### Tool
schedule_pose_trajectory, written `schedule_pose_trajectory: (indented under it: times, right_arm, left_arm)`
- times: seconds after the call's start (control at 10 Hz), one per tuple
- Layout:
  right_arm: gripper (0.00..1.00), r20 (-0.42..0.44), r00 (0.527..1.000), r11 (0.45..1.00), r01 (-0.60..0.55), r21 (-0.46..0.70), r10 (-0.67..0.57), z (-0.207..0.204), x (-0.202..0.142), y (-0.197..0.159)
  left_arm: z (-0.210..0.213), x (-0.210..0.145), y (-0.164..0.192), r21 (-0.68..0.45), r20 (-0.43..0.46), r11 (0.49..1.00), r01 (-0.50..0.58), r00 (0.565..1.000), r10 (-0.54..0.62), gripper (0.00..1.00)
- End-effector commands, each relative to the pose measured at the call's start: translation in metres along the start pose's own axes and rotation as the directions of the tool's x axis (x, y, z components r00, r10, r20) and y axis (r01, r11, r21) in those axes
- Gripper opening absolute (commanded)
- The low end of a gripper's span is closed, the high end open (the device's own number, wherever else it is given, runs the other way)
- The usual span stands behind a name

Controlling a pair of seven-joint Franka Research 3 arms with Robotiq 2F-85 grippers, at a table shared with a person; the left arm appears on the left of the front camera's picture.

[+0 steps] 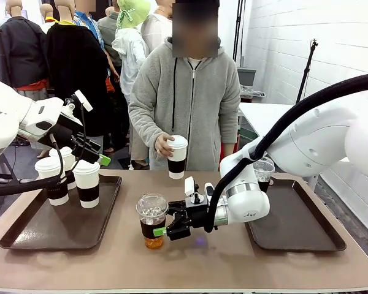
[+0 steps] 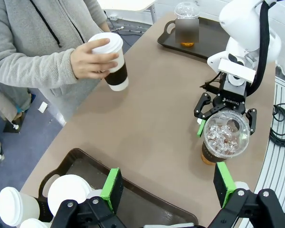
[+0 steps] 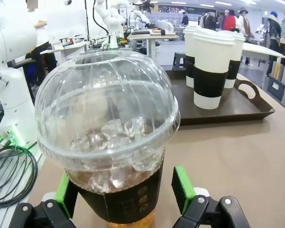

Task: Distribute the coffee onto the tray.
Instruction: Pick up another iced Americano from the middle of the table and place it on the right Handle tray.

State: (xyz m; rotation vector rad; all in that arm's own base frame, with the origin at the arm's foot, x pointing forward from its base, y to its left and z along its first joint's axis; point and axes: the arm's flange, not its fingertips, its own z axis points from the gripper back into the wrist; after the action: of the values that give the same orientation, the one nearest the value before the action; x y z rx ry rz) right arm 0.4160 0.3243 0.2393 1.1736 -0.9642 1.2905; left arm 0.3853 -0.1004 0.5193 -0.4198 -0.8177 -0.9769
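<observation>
front view: a clear plastic cup with a domed lid (image 1: pixel 152 219) stands on the brown table (image 1: pixel 202 266) near the middle of its near edge, off both trays. ice shows under the dome, a dark sleeve wraps its middle, and amber drink shows below the sleeve. the right gripper (image 1: pixel 167 223) lies low over the table and straddles this cup with its jaws spread wide. on the dark brown tray (image 1: pixel 30 236) at the table's left end, three white paper cups with white lids and dark sleeves (image 1: pixel 86 182) stand upright, bunched at the tray's far edge. the left gripper (image 1: pixel 98 157) hangs just above them, holding nothing. a second clear dome-lidded cup (image 1: pixel 264 170) stands near the far left corner of the dark tray at the right end (image 1: pixel 300 229), partly hidden by the right arm. over the table's far edge the person's hand (image 1: pixel 164 146) holds a fourth white lidded cup with a dark sleeve (image 1: pixel 177 157) in the air.

left wrist view: the left gripper's green pads stand far apart, with table top and tray rim between them, so it is open. farther off, the right gripper's black fingers flank the ice-filled dome.

right wrist view: the domed cup sits between the green pads. one pad stands clear of the sleeve, and whether the other touches it i cannot tell. the jaws are open, not clamped.
</observation>
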Motion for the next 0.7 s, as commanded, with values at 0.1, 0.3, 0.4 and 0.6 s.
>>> schedule_pose_trajectory:
  times: [0.1,0.3,0.4,0.6]
  right_arm:
    - [1.00,-0.013,1.000,1.000,0.018,0.001,-0.018,-0.015,0.000,-0.011]
    - [1.00,-0.013,0.999,0.999,0.033,-0.006,-0.033,-0.021,0.001,-0.014]
    - [1.00,-0.017,0.999,0.999,0.035,0.004,-0.035,-0.025,0.002,-0.016]
    - [1.00,-0.026,0.999,0.999,0.044,0.011,-0.044,-0.030,0.000,-0.017]
  left_arm:
    - [-0.002,-0.002,0.004,-0.011,0.017,1.000,0.018,1.000,-0.018,1.00]
    - [-0.002,-0.002,0.004,-0.011,0.017,1.000,0.018,1.000,-0.018,1.00]
    - [-0.002,-0.002,0.004,-0.011,0.017,1.000,0.018,1.000,-0.018,1.00]
    - [-0.002,-0.002,0.004,-0.011,0.017,1.000,0.018,1.000,-0.018,1.00]
